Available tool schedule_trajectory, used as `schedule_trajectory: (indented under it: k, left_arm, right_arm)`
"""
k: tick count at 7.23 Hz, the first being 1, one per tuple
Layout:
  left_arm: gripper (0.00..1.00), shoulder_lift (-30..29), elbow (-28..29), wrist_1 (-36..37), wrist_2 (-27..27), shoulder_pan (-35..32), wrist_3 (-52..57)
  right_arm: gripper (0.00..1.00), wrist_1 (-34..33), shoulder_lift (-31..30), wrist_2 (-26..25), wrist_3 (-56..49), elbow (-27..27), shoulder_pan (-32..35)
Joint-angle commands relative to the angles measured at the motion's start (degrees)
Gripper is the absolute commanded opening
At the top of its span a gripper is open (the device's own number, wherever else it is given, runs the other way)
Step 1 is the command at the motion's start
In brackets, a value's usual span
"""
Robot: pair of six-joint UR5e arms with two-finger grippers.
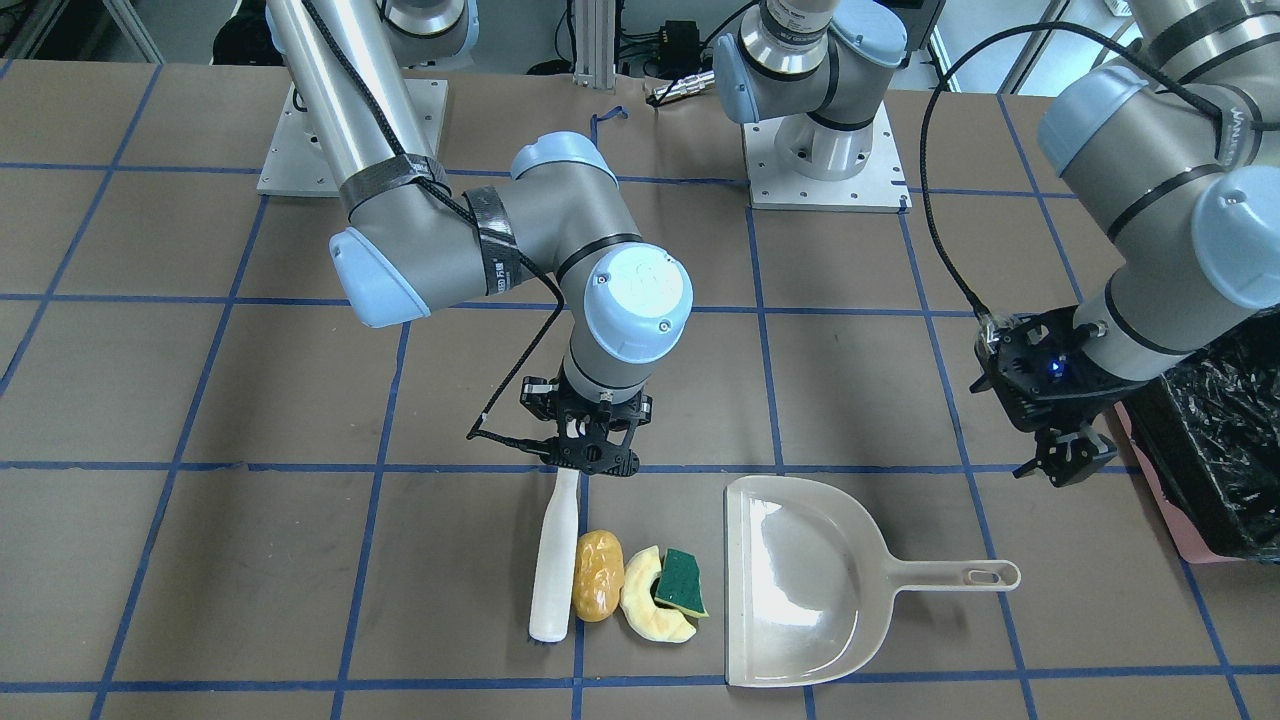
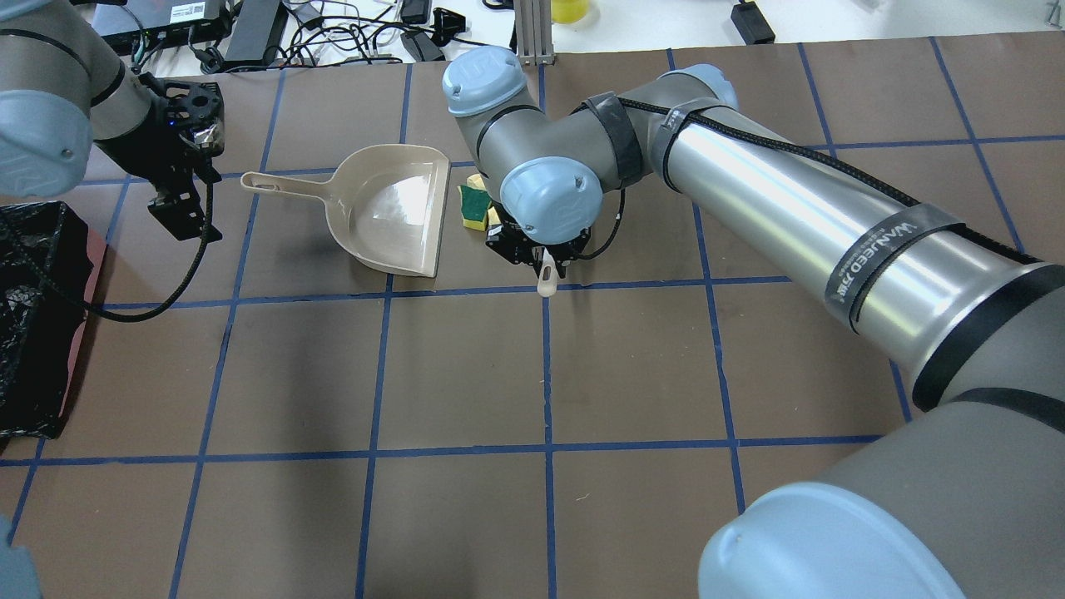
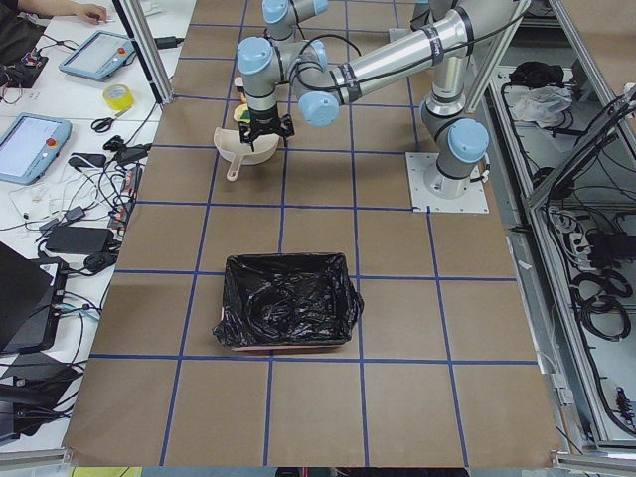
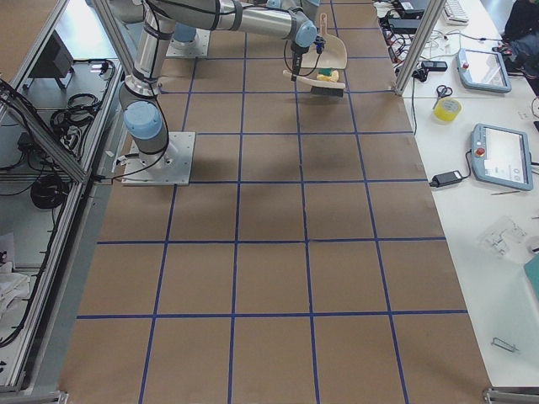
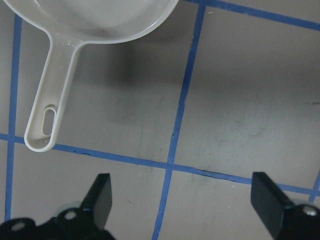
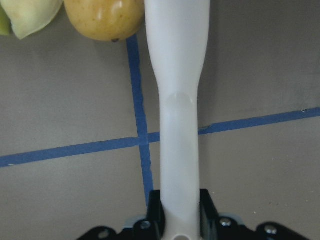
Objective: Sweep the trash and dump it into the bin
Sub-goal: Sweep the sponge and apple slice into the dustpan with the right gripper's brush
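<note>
Right gripper pinched the white brush by its handle, brush head just beside potato-like lump. Left gripper spread wide, hovered near beige dustpan handle.

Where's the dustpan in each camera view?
Front-facing: dustpan lower centre-right, handle pointing right.
Overhead: dustpan upper centre-left, handle pointing left.
Exterior left: dustpan top, left of centre.
Exterior right: dustpan top, right of centre.
Left wrist: dustpan top-left, handle downward.
Right wrist: not in view.
Shared landmark: green sponge piece at its open mouth.
</note>
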Motion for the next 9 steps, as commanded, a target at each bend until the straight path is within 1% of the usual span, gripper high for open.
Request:
schedule_trajectory:
  k: [1, 2, 3, 5, 6, 7, 9]
  left_arm:
    - [1.00, -3.72, 3.09, 0.05, -0.13, -1.01, -1.23]
    - [1.00, -5.83, 5.19, 0.05, -0.04, -1.97, -3.32]
    - [1.00, -8.20, 7.65, 0.05, -0.04, -2.25, -3.61]
    - [0.99, -13.03, 13.80, -0.04, 0.57, -2.25, -2.21]
    - [0.99, -15.66, 14.26, 1.01, 0.57, -2.34, 0.93]
    - [0.99, -17.26, 14.70, 1.02, 0.57, -2.34, 3.75]
    - [0.99, -17.71, 14.71, 1.02, 0.57, -3.56, 3.34]
  right_arm:
    - [0.00, -0.32, 1.22, 1.47, 1.24, -1.50, 0.35]
    - [0.00, -2.59, 2.00, 1.65, 1.32, -1.77, 1.31]
    - [0.00, -3.39, 2.79, 1.74, 1.15, -2.38, 1.66]
    - [0.00, -3.49, 3.94, 6.11, 1.06, -3.79, 4.12]
    - [0.00, -3.49, 4.21, 8.83, 1.15, -5.10, 5.00]
    - [0.00, -3.92, 4.82, 9.56, 1.41, -6.77, 6.57]
    - [0.00, -6.02, 5.96, 9.74, 1.41, -8.19, 7.12]
